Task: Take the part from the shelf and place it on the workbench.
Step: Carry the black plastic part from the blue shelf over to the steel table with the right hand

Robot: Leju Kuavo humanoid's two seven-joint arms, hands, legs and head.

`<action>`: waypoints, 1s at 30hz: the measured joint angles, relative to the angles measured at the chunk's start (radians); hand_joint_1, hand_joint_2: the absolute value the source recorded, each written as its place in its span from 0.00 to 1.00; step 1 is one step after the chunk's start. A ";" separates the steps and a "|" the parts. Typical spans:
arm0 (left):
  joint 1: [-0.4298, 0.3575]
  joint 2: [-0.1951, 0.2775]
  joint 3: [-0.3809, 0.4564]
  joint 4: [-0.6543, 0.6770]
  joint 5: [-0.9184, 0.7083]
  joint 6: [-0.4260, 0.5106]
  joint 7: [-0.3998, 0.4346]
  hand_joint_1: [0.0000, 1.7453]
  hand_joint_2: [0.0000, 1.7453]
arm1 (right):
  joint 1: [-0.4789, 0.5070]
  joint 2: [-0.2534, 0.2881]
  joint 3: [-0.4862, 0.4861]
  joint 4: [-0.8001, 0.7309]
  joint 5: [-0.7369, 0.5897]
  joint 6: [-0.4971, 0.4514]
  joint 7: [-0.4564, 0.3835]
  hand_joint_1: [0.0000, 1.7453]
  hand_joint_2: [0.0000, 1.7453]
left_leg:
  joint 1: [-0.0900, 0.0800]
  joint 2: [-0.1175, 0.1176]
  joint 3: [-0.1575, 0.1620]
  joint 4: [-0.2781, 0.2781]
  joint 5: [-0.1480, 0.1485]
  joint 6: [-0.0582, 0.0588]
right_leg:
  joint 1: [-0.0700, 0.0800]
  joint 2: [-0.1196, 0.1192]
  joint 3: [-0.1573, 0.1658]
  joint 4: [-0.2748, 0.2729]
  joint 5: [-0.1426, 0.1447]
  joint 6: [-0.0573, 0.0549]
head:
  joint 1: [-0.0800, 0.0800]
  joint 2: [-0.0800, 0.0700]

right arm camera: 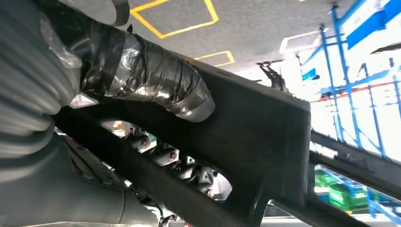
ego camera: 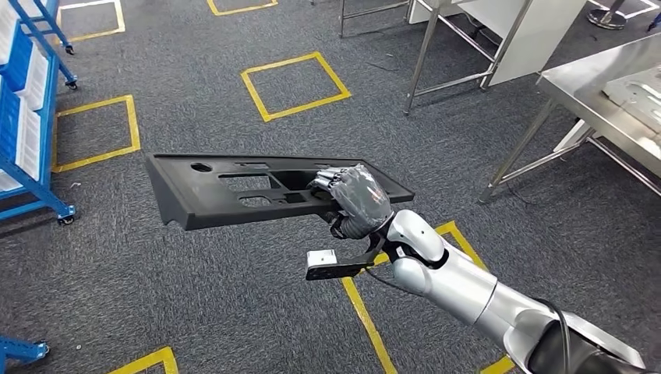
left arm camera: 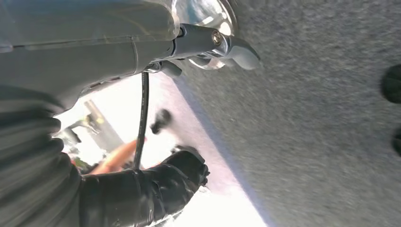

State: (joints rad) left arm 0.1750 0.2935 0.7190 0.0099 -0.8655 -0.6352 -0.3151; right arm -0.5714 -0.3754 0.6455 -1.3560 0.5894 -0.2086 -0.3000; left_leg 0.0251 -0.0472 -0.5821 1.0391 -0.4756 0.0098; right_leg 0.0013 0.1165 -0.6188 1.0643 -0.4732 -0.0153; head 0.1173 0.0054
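A long black plastic part (ego camera: 234, 191) with several cutouts hangs level above the grey carpet, in the middle of the head view. My right hand (ego camera: 355, 199) grips it at its right end, fingers through a cutout. In the right wrist view the taped thumb (right arm camera: 156, 80) lies over the part (right arm camera: 265, 123) and the fingers (right arm camera: 170, 158) show through an opening. The steel workbench (ego camera: 592, 86) stands at the far right, apart from the part. The blue shelf (ego camera: 31, 117) is at the left edge. My left hand (left arm camera: 47, 156) hangs over the carpet, holding nothing, its dark finger (left arm camera: 142, 191) apart from the thumb.
Yellow tape squares (ego camera: 295, 84) mark the carpet, and a yellow line (ego camera: 366, 319) runs under my right arm. A second steel table frame (ego camera: 460, 47) stands at the back. A light grey panel (ego camera: 635, 89) lies on the workbench.
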 joint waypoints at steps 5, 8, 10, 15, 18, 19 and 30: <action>0.000 -0.003 0.006 0.000 -0.008 -0.002 -0.002 0.00 1.00 | 0.004 -0.001 -0.009 0.000 0.001 0.005 0.000 0.98 1.00 | 0.001 0.063 0.012 -0.018 0.003 0.016 | -0.004 -0.104 -0.119 0.233 -0.105 0.019 | 0.002 0.000; -0.002 -0.005 0.007 0.000 -0.012 -0.002 -0.002 0.00 1.00 | 0.011 -0.002 -0.009 0.001 0.001 0.006 0.000 0.98 1.00 | 0.001 0.099 0.019 -0.018 -0.005 0.012 | -0.012 -0.121 -0.098 0.178 -0.045 0.024 | 0.002 0.000; -0.003 -0.006 0.008 0.000 -0.013 -0.002 -0.003 0.00 1.00 | 0.010 -0.004 -0.010 0.001 0.001 0.006 0.000 0.98 1.00 | 0.000 0.120 0.029 -0.017 -0.013 0.003 | -0.008 -0.162 -0.029 0.042 0.007 0.019 | 0.001 0.000; -0.012 -0.008 0.010 0.000 -0.017 -0.002 -0.003 0.00 1.00 | 0.009 -0.006 -0.016 -0.001 0.001 0.006 0.000 0.98 1.00 | -0.003 0.153 0.048 -0.017 -0.031 -0.026 | 0.006 -0.148 0.007 -0.027 0.017 -0.008 | 0.001 0.000; -0.017 -0.010 0.014 0.000 -0.021 0.001 0.001 0.00 1.00 | 0.002 -0.006 -0.021 -0.003 0.003 0.008 -0.001 0.98 1.00 | 0.002 0.083 -0.001 0.098 -0.099 -0.033 | 0.000 -0.120 0.020 -0.041 0.022 -0.027 | 0.000 0.000; -0.016 -0.010 0.015 0.000 -0.022 0.003 0.002 0.00 1.00 | 0.001 -0.006 -0.021 -0.002 0.004 0.008 -0.001 0.98 1.00 | 0.002 0.065 -0.038 0.167 -0.128 -0.033 | 0.002 -0.110 0.021 -0.041 0.021 -0.031 | 0.000 0.000; -0.022 -0.004 0.022 0.000 -0.045 -0.001 0.002 0.00 1.00 | 0.001 -0.006 -0.022 0.002 0.007 0.012 -0.002 0.98 1.00 | -0.004 0.008 0.004 -0.015 0.008 0.001 | 0.003 0.004 0.009 -0.019 0.010 -0.003 | 0.001 0.000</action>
State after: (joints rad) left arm 0.1535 0.2892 0.7406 0.0095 -0.9100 -0.6364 -0.3136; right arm -0.5703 -0.3814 0.6235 -1.3538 0.5966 -0.1968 -0.3025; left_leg 0.0214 -0.0394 -0.5782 1.0237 -0.4678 0.0109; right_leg 0.0040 0.1202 -0.6102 1.0452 -0.4631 -0.0183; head 0.1180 0.0054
